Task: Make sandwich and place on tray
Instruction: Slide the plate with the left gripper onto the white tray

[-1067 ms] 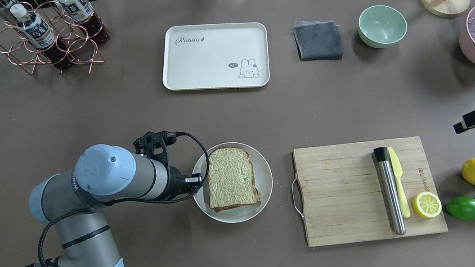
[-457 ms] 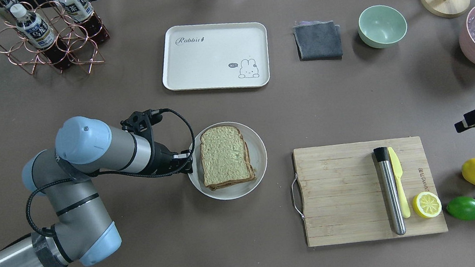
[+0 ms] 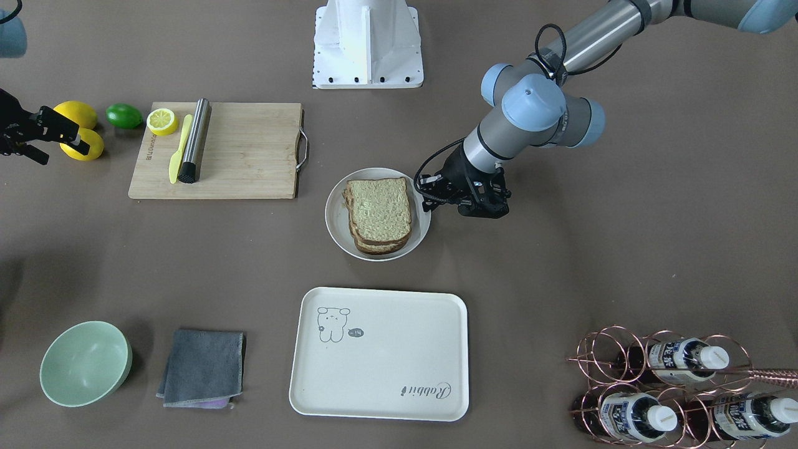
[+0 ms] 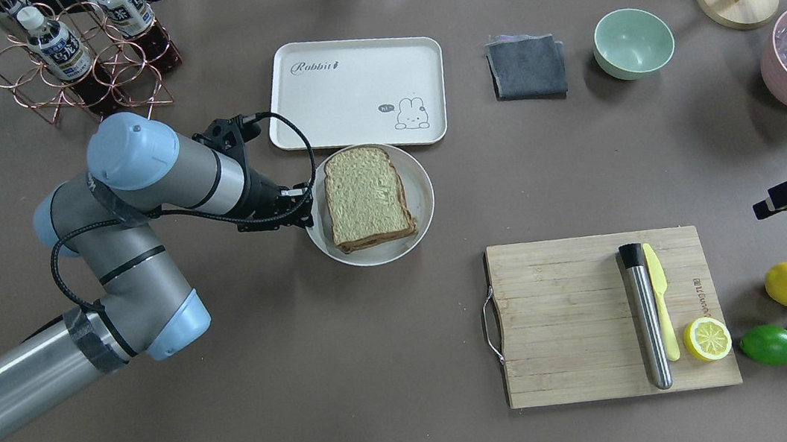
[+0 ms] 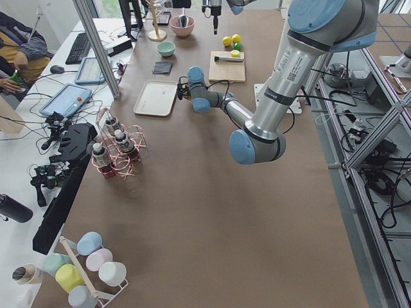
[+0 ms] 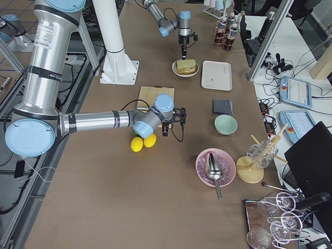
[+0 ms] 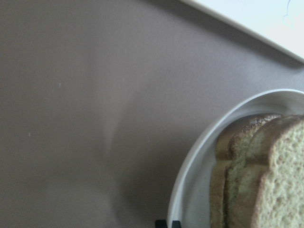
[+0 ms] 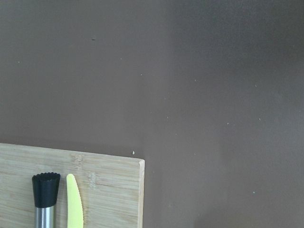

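The sandwich (image 4: 366, 194), two brown-crusted bread slices stacked, lies on a round white plate (image 4: 423, 195). No egg shows between the slices. My left gripper (image 4: 306, 213) is shut on the plate's left rim, which also shows in the front view (image 3: 427, 202) and the left wrist view (image 7: 166, 223). The cream tray (image 4: 348, 99) lies just beyond the plate, and a narrow gap between them shows in the front view. My right gripper (image 3: 28, 134) hangs over the table by the lemons. It is open.
A wooden cutting board (image 4: 571, 319) with a steel muddler (image 4: 646, 318), a yellow knife and a half lemon lies right of the plate. Lemons and a lime (image 4: 769, 345) lie beyond it. A bottle rack (image 4: 81, 64), a grey cloth (image 4: 527, 68) and a green bowl (image 4: 633, 41) stand at the back.
My left arm has carried the plate with the sandwich away from the robot toward the tray, its grip unchanged. The right arm has stayed still.
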You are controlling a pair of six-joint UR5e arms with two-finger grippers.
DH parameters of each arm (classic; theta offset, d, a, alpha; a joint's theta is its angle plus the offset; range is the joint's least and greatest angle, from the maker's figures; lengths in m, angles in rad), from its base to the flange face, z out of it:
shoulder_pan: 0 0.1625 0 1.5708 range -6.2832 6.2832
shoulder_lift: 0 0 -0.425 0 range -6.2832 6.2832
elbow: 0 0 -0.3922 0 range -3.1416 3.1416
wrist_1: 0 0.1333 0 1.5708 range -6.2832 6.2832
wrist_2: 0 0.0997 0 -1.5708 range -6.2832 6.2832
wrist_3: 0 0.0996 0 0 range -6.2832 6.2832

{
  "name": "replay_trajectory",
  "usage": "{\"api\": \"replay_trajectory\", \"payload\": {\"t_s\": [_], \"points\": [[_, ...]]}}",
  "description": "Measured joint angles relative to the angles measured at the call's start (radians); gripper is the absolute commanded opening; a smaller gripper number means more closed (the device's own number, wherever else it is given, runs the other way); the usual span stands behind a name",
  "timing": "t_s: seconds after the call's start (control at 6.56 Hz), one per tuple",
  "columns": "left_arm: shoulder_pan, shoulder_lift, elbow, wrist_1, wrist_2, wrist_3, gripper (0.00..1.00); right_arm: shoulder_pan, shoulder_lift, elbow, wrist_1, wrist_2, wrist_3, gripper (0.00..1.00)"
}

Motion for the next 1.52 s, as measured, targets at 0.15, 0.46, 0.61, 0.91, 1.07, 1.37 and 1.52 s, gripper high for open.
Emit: {"api": "replay_trajectory", "payload": {"t_s": [0.15,0.46,0.61,0.91,1.07,1.37,1.52], "points": [[-0.042,-0.035,0.038,0.032,-0.016,0.051,0.0,0.0,0.0,0.0,0.0,0.0,0.0,0.99],[-0.097,-0.124,0.159,0.064,-0.025,0.125,0.0,-0.002,0.0,0.0,0.001,-0.001,0.0,1.0],[-0.115,-0.174,0.229,0.066,-0.026,0.148,0.0,-0.002,0.001,0.0,0.0,-0.004,0.0,1.0],[-0.128,-0.287,0.38,0.061,-0.02,0.163,0.0,-0.002,0.001,0.0,0.0,-0.009,0.001,0.99],[-0.131,-0.335,0.46,0.041,-0.018,0.174,0.0,-0.003,0.002,0.0,0.0,-0.011,0.001,1.0],[-0.137,-0.397,0.611,-0.031,-0.015,0.206,0.0,-0.004,0.006,-0.002,0.0,-0.013,0.001,1.0],[-0.138,-0.415,0.653,-0.049,-0.012,0.218,0.0,-0.004,0.008,-0.002,0.0,-0.014,0.002,1.0]]}}
